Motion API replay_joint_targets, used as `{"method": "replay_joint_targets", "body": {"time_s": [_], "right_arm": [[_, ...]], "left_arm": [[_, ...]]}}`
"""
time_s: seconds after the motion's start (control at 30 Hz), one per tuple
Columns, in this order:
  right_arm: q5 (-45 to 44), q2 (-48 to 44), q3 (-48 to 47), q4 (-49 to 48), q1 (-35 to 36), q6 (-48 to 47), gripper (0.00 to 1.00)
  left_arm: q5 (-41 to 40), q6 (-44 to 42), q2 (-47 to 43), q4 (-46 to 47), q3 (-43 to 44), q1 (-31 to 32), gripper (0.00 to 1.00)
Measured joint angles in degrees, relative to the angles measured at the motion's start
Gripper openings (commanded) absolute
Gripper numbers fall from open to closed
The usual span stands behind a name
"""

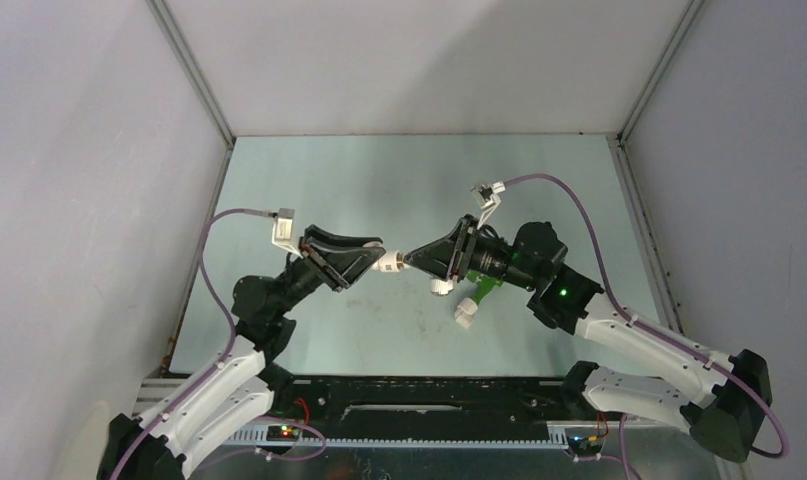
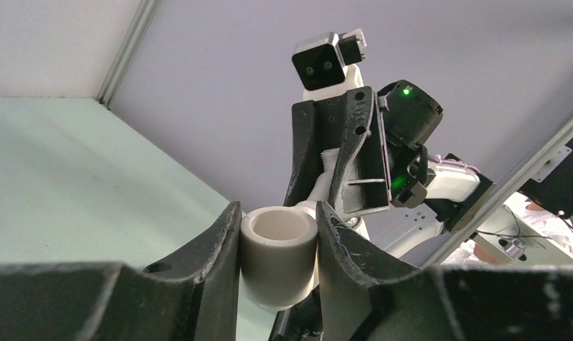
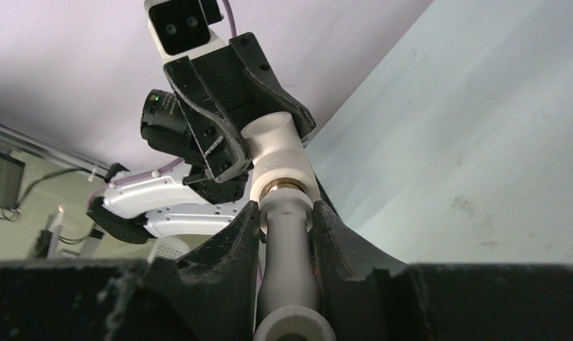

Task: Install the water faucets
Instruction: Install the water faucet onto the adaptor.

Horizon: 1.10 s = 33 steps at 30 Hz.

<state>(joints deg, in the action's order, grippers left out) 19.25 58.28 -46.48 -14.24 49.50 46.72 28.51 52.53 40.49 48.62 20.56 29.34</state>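
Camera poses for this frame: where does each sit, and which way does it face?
Top: above and behind the arms, looking down on the table; both arms show, left tool and right tool meeting mid-table.
Left wrist: on the left arm, facing the right tool past its own fingers, shut on a fitting.
Right wrist: on the right arm, facing the left tool past its own fingers, shut on the white faucet.
Shared: both wrist views show the fitting.

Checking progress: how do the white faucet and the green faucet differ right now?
The white faucet is off the table, clamped in the right gripper and meeting the fitting held by the left gripper. The green faucet lies on the table, ungripped. Colour differs: white against green.
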Motion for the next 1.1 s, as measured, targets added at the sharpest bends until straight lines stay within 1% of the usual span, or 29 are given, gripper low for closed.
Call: {"method": "replay_joint_targets", "body": {"time_s": [0.2, 0.43, 0.53, 0.7, 0.83, 1.1], "right_arm": [[1.60, 2.10, 0.00, 1.03, -1.97, 10.58, 0.00], [7.61, 6.14, 0.00, 1.57, -5.84, 24.76, 0.00], [9.94, 7.74, 0.00, 1.66, -6.99, 29.16, 0.00], [13.35, 10.16, 0.00, 1.11, -8.11, 35.45, 0.00], [15.78, 12.48, 0.00, -1.38, -8.63, 39.58, 0.00], [19.82, 15.63, 0.00, -5.20, -9.05, 44.74, 0.00]], "left_arm": [[-1.29, -1.90, -1.38, -3.65, -0.24, 0.00, 0.00], [-2.47, -5.09, -2.60, -8.50, -0.24, 0.00, 0.00], [-2.86, -6.03, -2.84, -10.03, -0.24, 0.00, 0.00], [-3.32, -6.82, -3.28, -11.76, -0.24, 0.00, 0.00], [-4.02, -8.22, -3.82, -12.26, -0.24, 0.00, 0.00], [-5.05, -12.55, -6.16, -15.37, -0.24, 0.68, 0.00]]}}
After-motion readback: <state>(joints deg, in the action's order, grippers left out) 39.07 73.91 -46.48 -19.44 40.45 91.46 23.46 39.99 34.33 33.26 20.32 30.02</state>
